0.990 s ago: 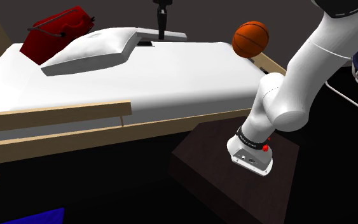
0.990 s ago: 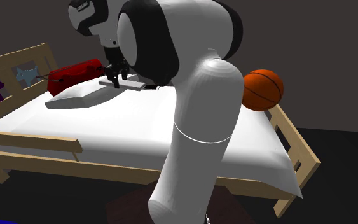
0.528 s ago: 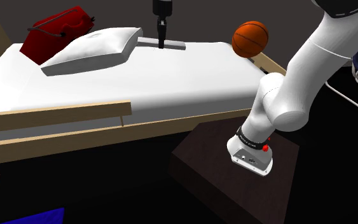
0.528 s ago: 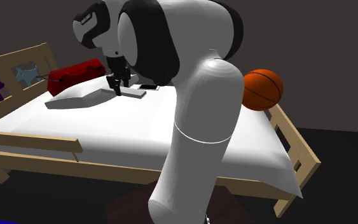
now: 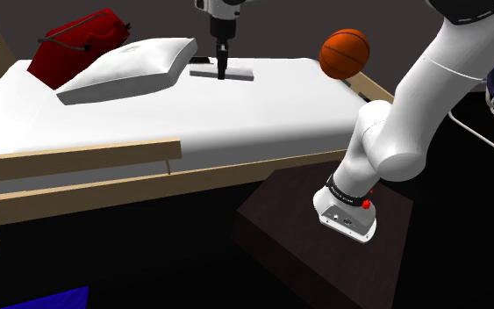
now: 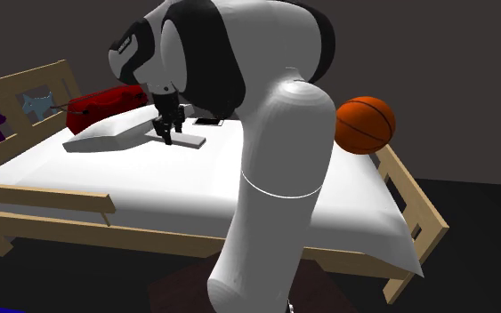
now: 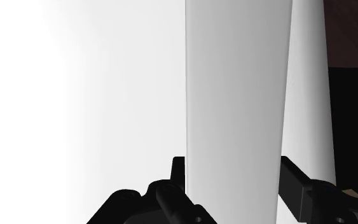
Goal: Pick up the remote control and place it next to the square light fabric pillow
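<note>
The remote control (image 5: 236, 73) is a flat grey slab, and my gripper (image 5: 223, 68) is shut on it from above. It hangs low over the white mattress (image 5: 236, 114), just off the corner of the square light pillow (image 5: 131, 66); I cannot tell whether it touches the sheet. From the second exterior view the gripper (image 6: 165, 135) clasps the remote (image 6: 189, 140) right beside the pillow (image 6: 106, 135). In the wrist view the grey remote (image 7: 238, 83) runs away from the gripper (image 7: 234, 170) between both black fingers (image 7: 179, 173).
A red bag (image 5: 78, 39) lies behind the pillow at the head of the bed. A basketball (image 5: 346, 53) sits at the far corner. A wooden bed frame (image 5: 78, 162) rails the near side. My dark brown stand (image 5: 297, 241) is beside the bed.
The gripper has come down toward the mattress with the remote and shifted slightly toward the bed's near side. The grip stays shut on the remote.
</note>
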